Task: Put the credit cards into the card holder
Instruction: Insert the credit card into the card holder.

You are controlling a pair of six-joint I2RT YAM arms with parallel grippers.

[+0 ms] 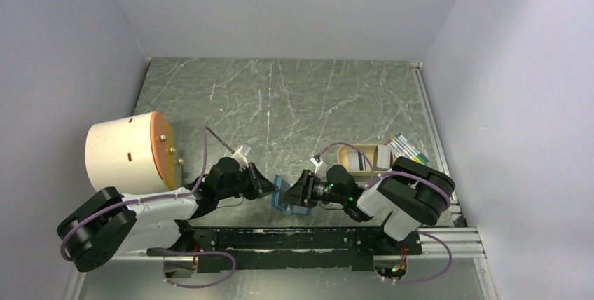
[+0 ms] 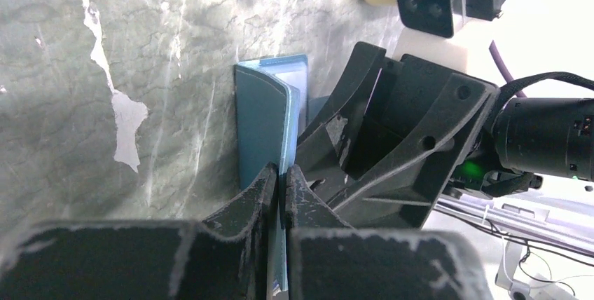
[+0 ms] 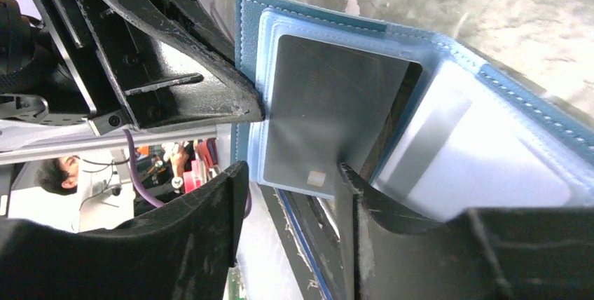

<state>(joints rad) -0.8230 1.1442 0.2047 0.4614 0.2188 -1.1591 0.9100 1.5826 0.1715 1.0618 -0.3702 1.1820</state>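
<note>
Teal and fanned open: pins the card holder [image 2: 263,125] by one flap in the closed left pincer [image 2: 280,188], likely to steady its pockets, and straddles a half-pocketed grey credit card [image 3: 329,104] with the parted jaws of the right pincer [image 3: 293,169] directly opposite, over the bench [image 1: 280,104].

The teal-blue card holder [image 1: 287,195] stands open like a book, one cover pinched in the left gripper [image 2: 280,188]; a dark grey card [image 3: 322,118] sits in its clear sleeve, between the parted fingers of the right gripper [image 3: 291,170]; a pale striped card [image 3: 469,153] lies sleeved just beside it.
</note>
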